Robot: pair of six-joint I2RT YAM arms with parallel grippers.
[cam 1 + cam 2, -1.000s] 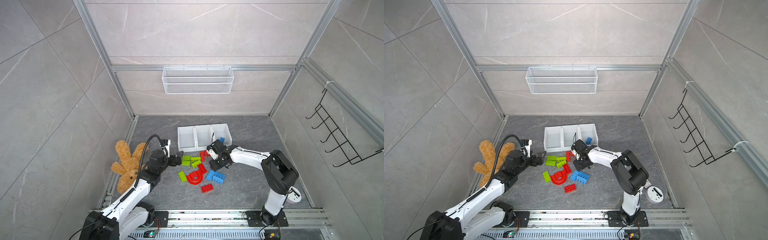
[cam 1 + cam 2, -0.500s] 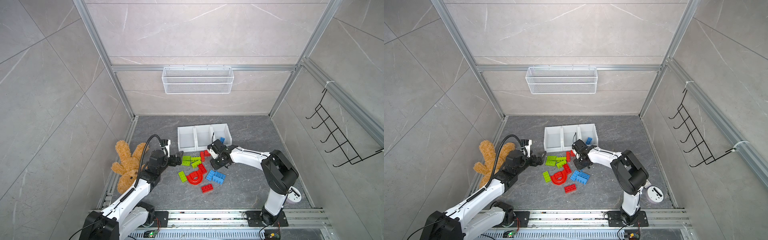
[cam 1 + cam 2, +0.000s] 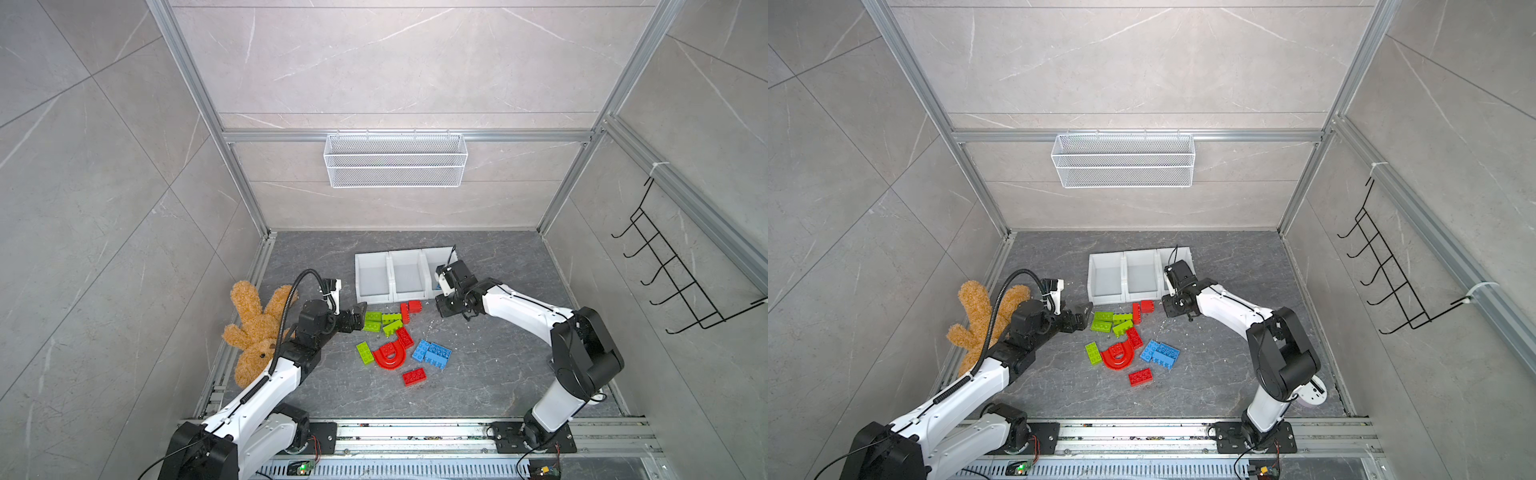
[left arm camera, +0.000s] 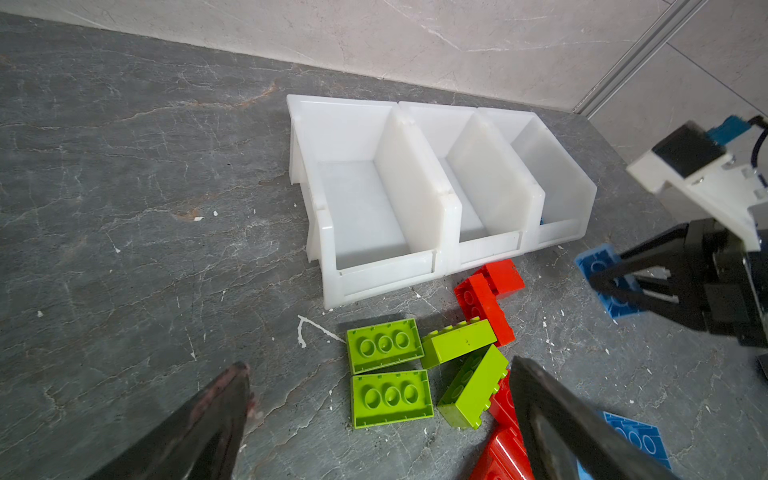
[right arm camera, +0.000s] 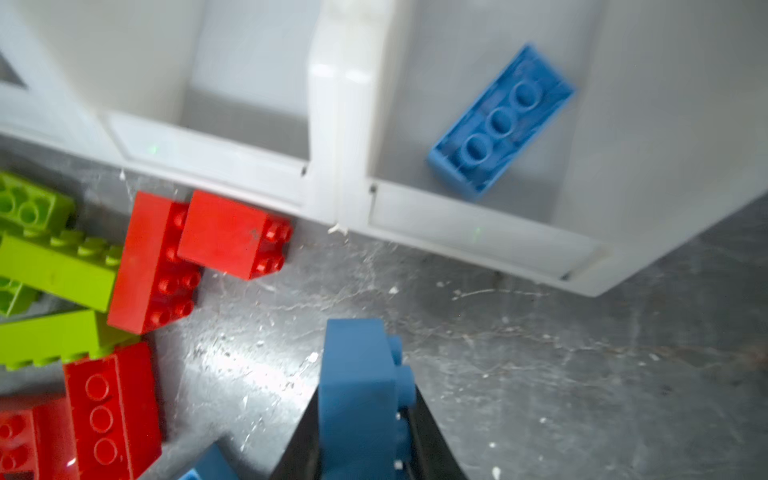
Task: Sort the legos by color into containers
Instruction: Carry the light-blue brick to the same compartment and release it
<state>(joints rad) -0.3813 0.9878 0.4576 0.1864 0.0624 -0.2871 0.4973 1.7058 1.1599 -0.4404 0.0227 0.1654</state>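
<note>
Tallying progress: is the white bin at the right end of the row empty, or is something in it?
Not empty. One blue brick lies on the floor of that bin, in the right wrist view.

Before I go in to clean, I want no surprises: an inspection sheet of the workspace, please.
Surface: grey marbled tabletop, white specks.
Job's things: three joined white bins, a blue brick in the one nearest the right arm, the others empty; green bricks, red bricks, loose blue bricks and a red arch in front.
Clutter: brown plush toy beside the left arm.
Grippers: left claw open by the green bricks; right claw shut on a second blue brick.
Cables: black ribbed hose over the left arm.
Surroundings: wire basket on back wall, hook rack on right wall.
</note>
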